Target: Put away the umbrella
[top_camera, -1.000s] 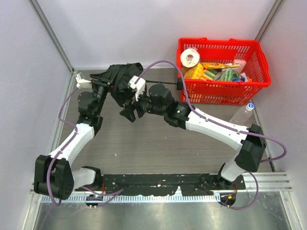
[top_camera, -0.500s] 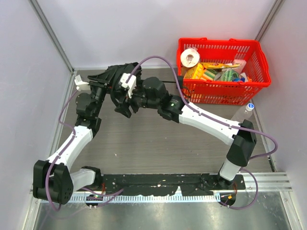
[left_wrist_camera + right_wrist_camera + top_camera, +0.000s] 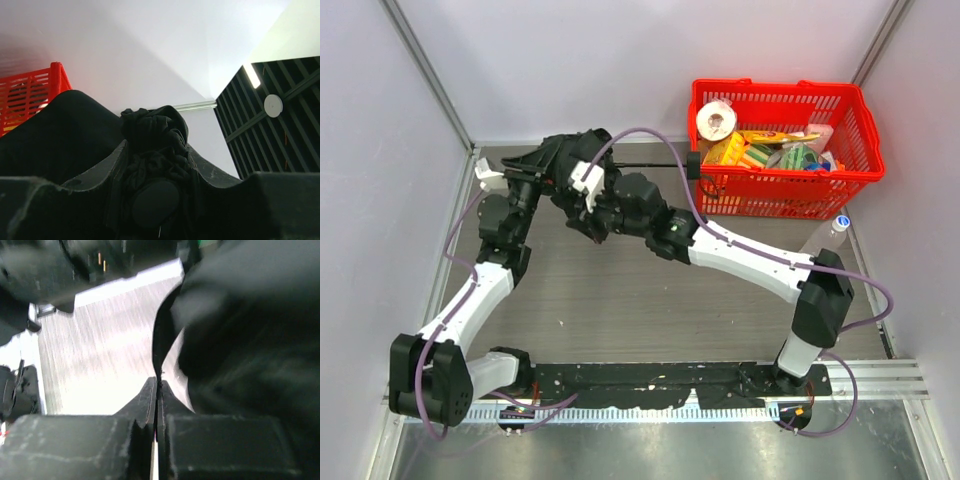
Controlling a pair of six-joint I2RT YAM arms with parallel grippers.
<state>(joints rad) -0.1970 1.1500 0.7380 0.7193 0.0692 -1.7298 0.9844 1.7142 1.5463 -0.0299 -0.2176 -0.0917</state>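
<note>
At the left of the grey wood-grain tabletop, the left gripper is seen reaching toward the back wall. Its fingers are set partly apart and clamped on a bunched wad of the black fabric compact umbrella. In the left wrist view that crumpled cloth fills the gap between them. The umbrella is held off the table near the back left corner, and its canopy is gathered in a dark heap between the two arms. Just to the right, the right gripper is pressed in from the opposite side below its white camera mount. Its fingertips are brought fully together, with a thin edge of the canopy caught at their tips in the right wrist view. From the heap, the thin metal shaft is stretched out to the right, roughly level. It ends in the small black handle, which sits just beside the near left corner of a red plastic mesh basket. The basket stands at the back right and is filled with a white paper roll and colourful packets. A clear plastic bottle with a blue cap stands on the table near the basket's front right corner.
</note>
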